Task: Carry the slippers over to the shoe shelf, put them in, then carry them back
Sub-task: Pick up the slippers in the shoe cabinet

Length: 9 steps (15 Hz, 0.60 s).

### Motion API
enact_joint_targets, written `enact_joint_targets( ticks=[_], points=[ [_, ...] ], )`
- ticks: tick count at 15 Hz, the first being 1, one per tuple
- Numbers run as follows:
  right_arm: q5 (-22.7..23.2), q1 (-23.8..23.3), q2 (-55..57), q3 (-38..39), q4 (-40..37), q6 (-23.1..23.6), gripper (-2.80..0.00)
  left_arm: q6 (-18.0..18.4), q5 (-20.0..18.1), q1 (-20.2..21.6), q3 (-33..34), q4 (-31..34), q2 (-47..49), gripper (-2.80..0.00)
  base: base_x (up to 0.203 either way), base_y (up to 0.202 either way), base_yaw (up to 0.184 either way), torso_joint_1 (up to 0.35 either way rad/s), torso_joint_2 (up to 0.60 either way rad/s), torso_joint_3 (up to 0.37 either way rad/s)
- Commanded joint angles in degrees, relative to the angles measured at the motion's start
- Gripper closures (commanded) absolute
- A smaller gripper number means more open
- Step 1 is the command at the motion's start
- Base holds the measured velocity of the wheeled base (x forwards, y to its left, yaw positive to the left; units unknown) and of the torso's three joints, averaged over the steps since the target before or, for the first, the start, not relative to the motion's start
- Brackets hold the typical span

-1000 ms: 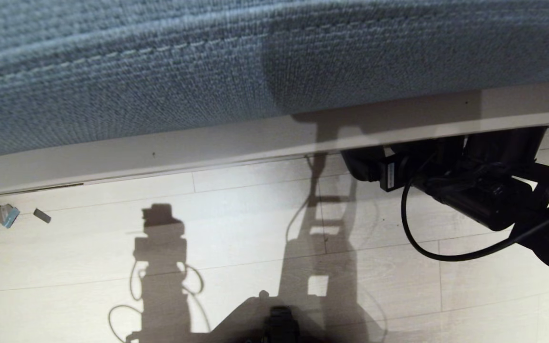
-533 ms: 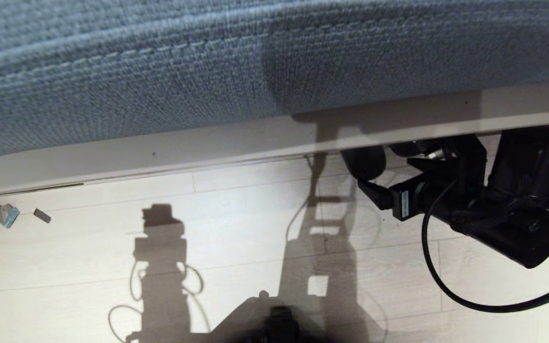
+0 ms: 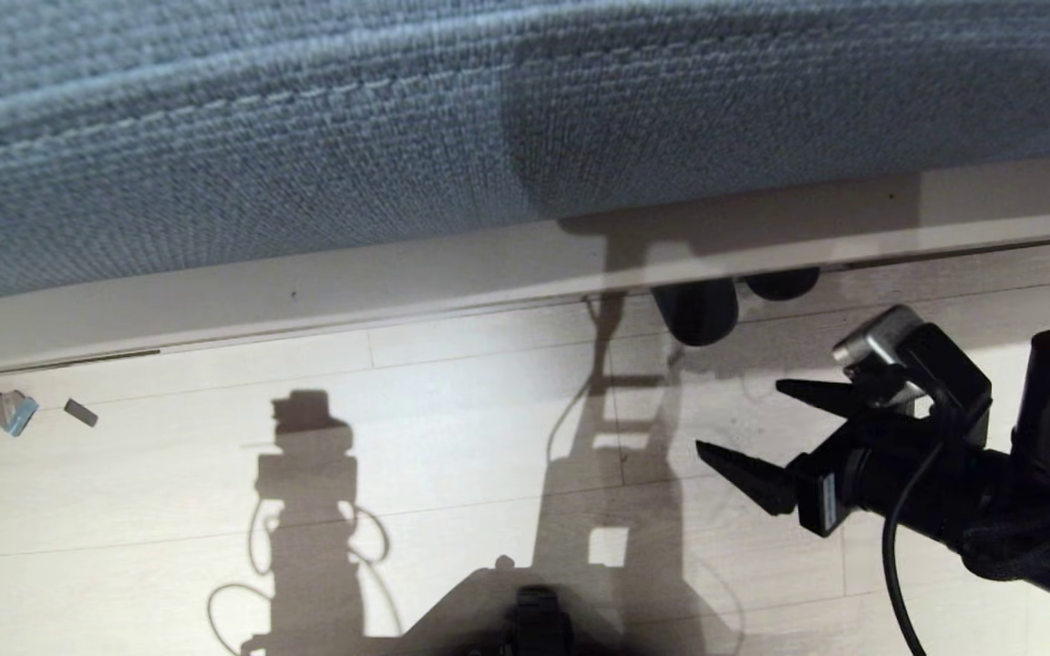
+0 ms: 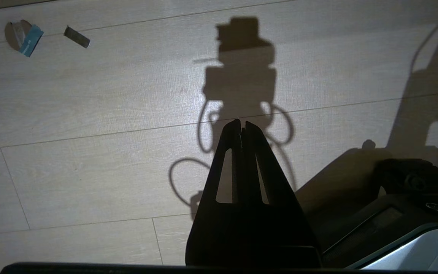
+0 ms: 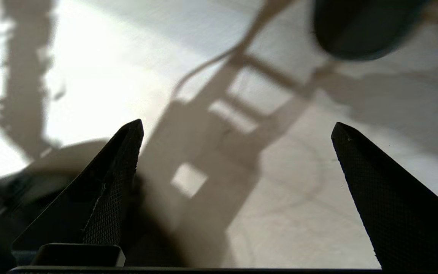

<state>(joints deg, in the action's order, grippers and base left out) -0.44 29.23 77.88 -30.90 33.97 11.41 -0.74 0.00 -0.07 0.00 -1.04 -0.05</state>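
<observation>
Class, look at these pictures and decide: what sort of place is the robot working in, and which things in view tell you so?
Probably a home room, perhaps a bedroom: a blue-grey woven upholstered edge on a pale base, a light wood-plank floor, and dark slippers tucked under it.

Right gripper (image 5: 238,129) seen spread wide above pale floor (image 5: 299,213); dark slipper toe (image 5: 359,26) glimpsed beyond, blurred.
</observation>
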Motion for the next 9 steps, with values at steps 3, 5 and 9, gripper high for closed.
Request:
enact_joint_targets(
  ticks=[3, 5, 9],
  points=[
    [11.5, 0.0, -9.8, 2.1, -9.0, -0.1, -2.80, 0.0, -0.1, 0.0, 0.4, 0.0, 0.0, 0.00, 0.000, 0.000, 0.000, 0.000, 0.00, 0.000],
    [17.5, 0.0, -14.4, 1.7, -17.4, -0.5, -2.80, 0.0, 0.0, 0.1, 0.4, 0.0, 0.0, 0.00, 0.000, 0.000, 0.000, 0.000, 0.00, 0.000],
    [20.8, 0.0, -19.7, 2.0, -20.8, -0.9, -2.80, 0.0, 0.0, 0.1, 0.4, 0.0, 0.0, 0.00, 0.000, 0.000, 0.000, 0.000, 0.00, 0.000]
  ],
)
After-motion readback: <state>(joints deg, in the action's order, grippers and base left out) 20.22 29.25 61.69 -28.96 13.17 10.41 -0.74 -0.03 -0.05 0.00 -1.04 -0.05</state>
